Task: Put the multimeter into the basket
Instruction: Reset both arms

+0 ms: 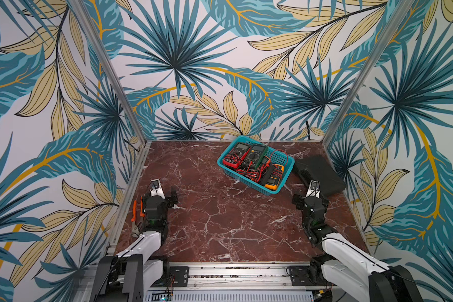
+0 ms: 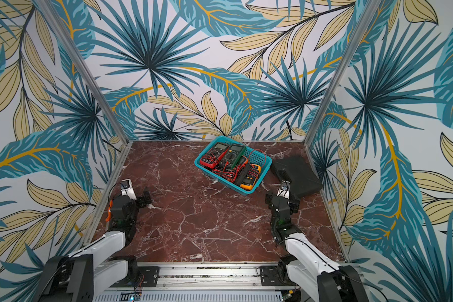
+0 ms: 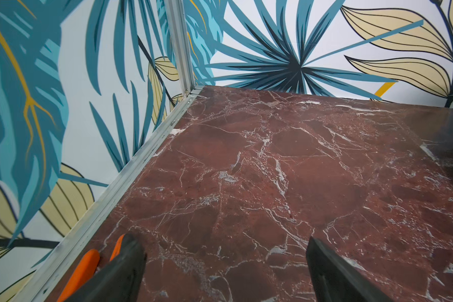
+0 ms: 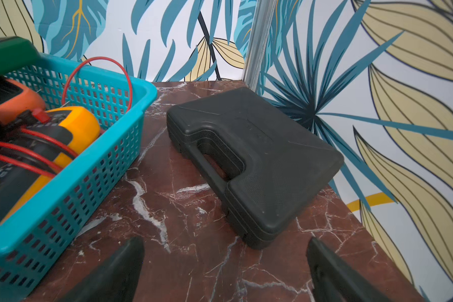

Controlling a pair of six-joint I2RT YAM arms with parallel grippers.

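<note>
The left claw (image 3: 222, 245) is spread wide and holds nothing, low over bare table (image 1: 220, 222) at the near left. Pliers (image 1: 136, 217) lie just beside it along the table's edge. The right claw (image 4: 225, 244) is equally spread and empty at the near right, facing a shut black case (image 4: 259, 157) that lies flat. Both are still moving, clear of the work, likely because nothing is left to carry.

Farther out, the basket (image 1: 243, 180) sits toward the back wall, just beside the case, with its long axis running from back left to near right. Every meter in view is inside it and none lies on the table, so the task looks done.

The red meter (image 1: 237, 154) and green meter (image 1: 255, 156) lie side by side, face up. Their long axes cross the basket's width and their display ends point to the back wall. The green one's top rides up at the far rim. The yellow meter (image 1: 273, 180) fills the near-right end, also roughly crosswise. Tangled leads (image 1: 249, 172) spill over them, one red loop arching above the rim.
</note>
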